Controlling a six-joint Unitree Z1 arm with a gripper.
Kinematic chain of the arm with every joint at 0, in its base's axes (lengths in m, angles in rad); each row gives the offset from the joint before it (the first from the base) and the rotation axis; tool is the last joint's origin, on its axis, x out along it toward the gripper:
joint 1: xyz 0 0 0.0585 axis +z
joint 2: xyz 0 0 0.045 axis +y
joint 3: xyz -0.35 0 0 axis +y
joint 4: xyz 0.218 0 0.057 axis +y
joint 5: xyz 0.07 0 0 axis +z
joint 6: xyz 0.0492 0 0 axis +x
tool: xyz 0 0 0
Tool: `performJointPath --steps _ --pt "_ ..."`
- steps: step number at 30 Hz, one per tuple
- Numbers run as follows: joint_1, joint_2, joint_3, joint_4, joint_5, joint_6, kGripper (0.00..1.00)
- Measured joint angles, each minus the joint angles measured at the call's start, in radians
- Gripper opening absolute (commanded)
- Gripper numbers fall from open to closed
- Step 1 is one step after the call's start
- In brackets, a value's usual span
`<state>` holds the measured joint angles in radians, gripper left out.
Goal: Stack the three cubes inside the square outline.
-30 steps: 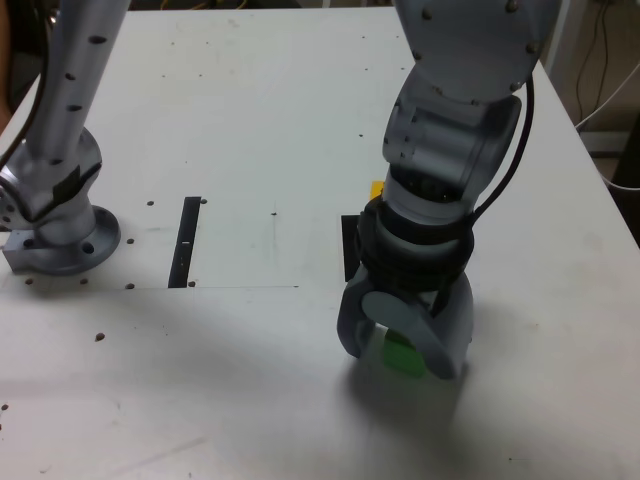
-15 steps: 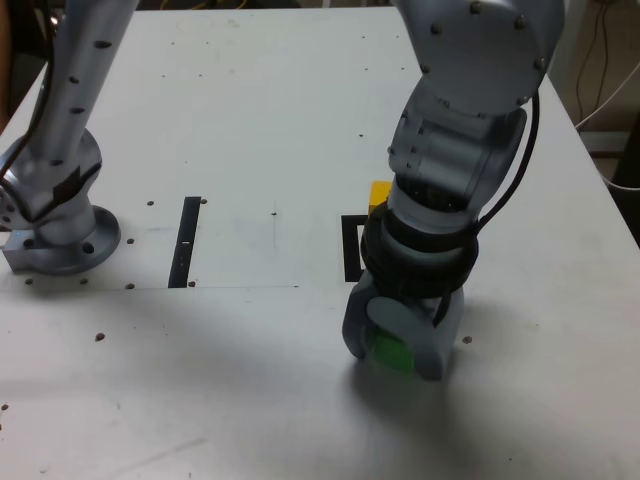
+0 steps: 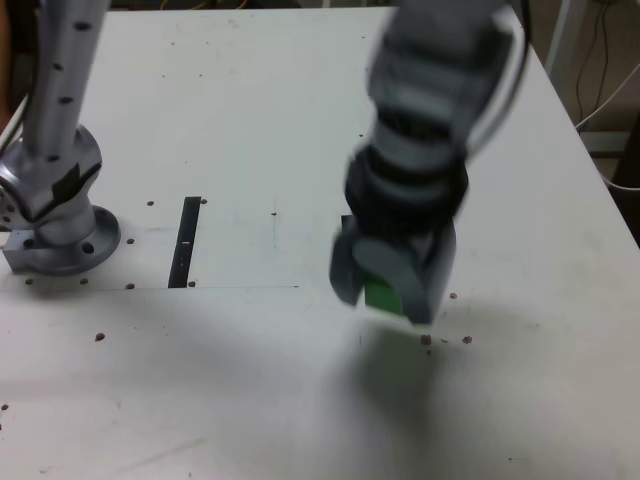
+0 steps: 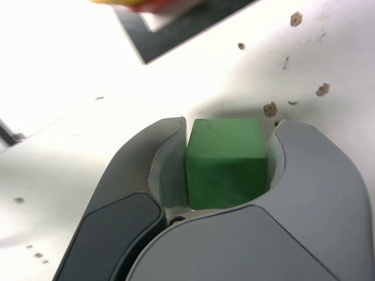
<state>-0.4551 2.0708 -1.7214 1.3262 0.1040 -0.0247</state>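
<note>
Gripping the green cube, the gripper holds one finger against each of two opposite sides of it. The cube is clear of the table; in the exterior view, a shadow lies on the white surface below it. The arm is blurred in the exterior view and extends down to the gripper from the top of that view.

The square outline is partly visible in the wrist view as a thick black border with a white centre. In the exterior view, the arm and gripper cover most of it, with a black corner exposed. The red cube and the yellow cube appear at the outline, cut off by the edge of the wrist view; their exact arrangement cannot be determined. A straight black strip lies well apart from the gripper, toward the exterior view's left.
</note>
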Motion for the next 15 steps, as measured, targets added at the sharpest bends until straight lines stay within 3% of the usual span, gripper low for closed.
performJointPath --steps 6,10,15 --pt "0.012 -0.143 -0.015 0.074 0.044 0.0 0.04" --pt "0.083 -0.234 -0.03 0.112 0.075 0.003 0.03" --pt "0.215 -0.225 -0.06 0.148 0.069 0.044 0.03"
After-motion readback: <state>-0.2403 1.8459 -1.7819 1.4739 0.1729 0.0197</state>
